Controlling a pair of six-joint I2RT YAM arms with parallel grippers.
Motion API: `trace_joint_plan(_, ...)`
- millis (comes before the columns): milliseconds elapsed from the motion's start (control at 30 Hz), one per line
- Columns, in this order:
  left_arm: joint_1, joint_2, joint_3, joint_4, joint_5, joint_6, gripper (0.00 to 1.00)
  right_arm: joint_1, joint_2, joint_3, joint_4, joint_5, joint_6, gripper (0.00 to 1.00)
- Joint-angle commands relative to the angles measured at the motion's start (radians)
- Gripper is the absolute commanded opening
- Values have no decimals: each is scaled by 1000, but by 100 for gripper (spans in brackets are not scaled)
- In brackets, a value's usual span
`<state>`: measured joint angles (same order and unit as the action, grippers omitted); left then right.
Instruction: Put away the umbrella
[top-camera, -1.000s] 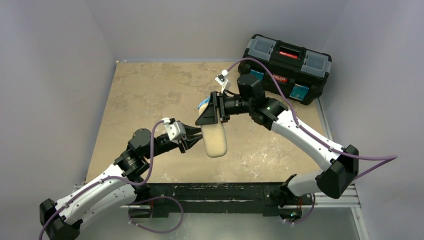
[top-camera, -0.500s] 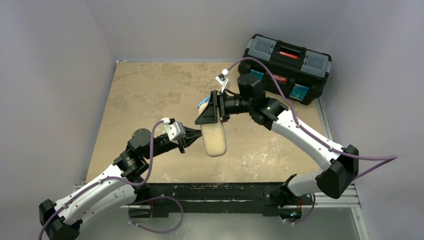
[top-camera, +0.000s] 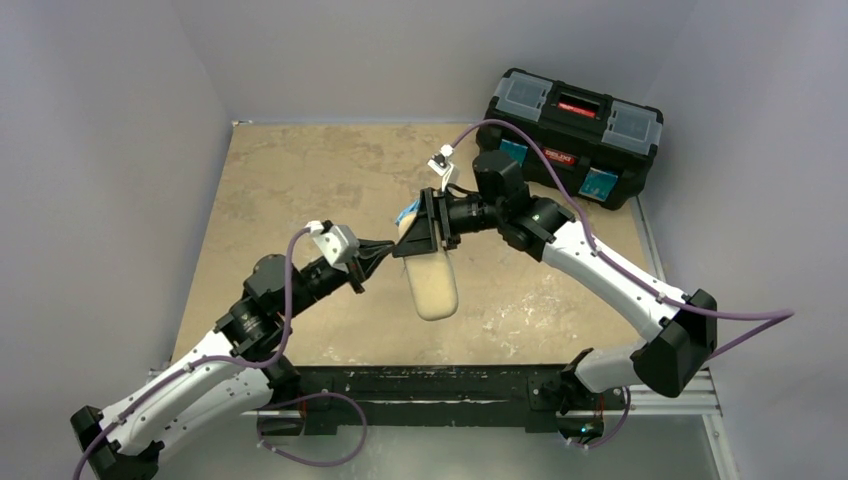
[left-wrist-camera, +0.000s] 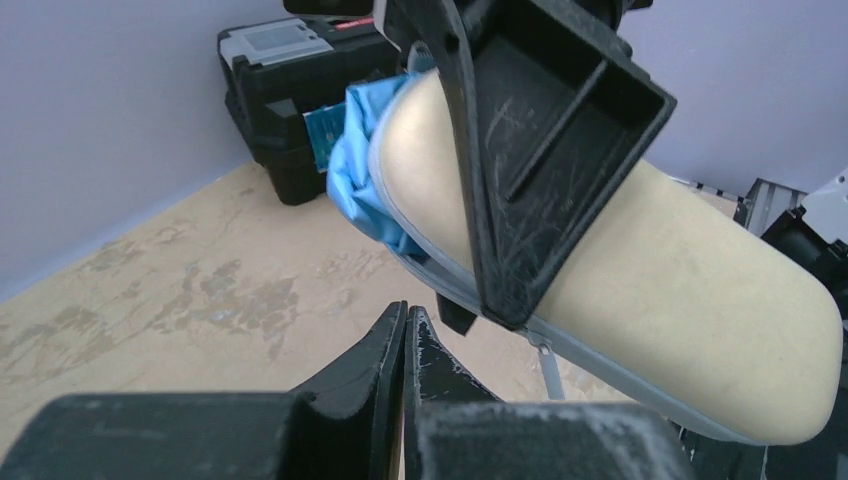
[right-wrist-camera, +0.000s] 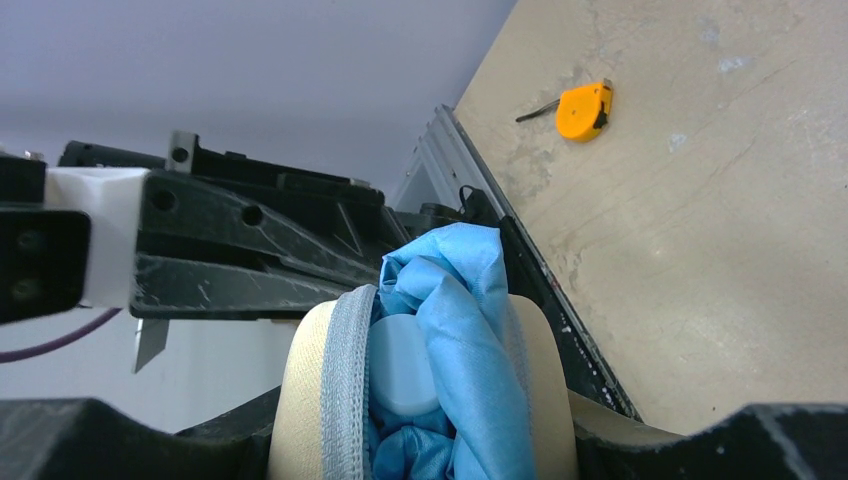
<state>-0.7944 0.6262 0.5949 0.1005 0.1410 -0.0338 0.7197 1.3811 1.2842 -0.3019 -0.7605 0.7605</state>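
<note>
Blue umbrella (right-wrist-camera: 450, 330) in beige case (top-camera: 432, 285), R jaws gripping; toolbox (top-camera: 575, 125) label illegible.

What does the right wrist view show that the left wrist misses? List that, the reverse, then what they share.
Right wrist only: the small orange tape measure on the tan tabletop, and the pale blue handle of the light blue folding umbrella, inside the zippered mouth of the grey-beige oblong case. Left wrist only: the black plastic toolbox by the wall, the case's full rounded length, and the left gripper, tips pressed together on nothing. Both: the case clamped in the right gripper, blue fabric bulging from its open end, and the tabletop.
</note>
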Motion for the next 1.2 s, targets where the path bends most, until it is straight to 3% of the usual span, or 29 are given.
trace_joint_plan(0, -1, 2, 84, 3, -68, -24, 0, 0, -24, 21, -4, -69, -32, 0)
trace_joint_plan(267, 0, -5, 103, -61, -14, 17, 0, 1, -28, 42, -9, -47, -40, 0)
trace_joint_plan(467, 0, -101, -5, -134, 59, 84, 39, -4, -24, 98, -51, 3, -44, 0)
trace_joint_plan(567, 0, -128, -35, -142, 104, 113, 46, -7, -18, 106, -56, 8, -38, 0)
trace_joint_plan(700, -1, -120, -44, -120, 135, 133, 48, -8, -17, 104, -45, 21, -12, 0)
trace_joint_plan(833, 0, -93, -69, 0, 143, 111, 48, -8, -21, 93, -23, 16, 17, 0)
trace_joint_plan(1167, -2, -7, -97, 228, 199, 75, 40, -8, -18, 91, -24, 27, 31, 0)
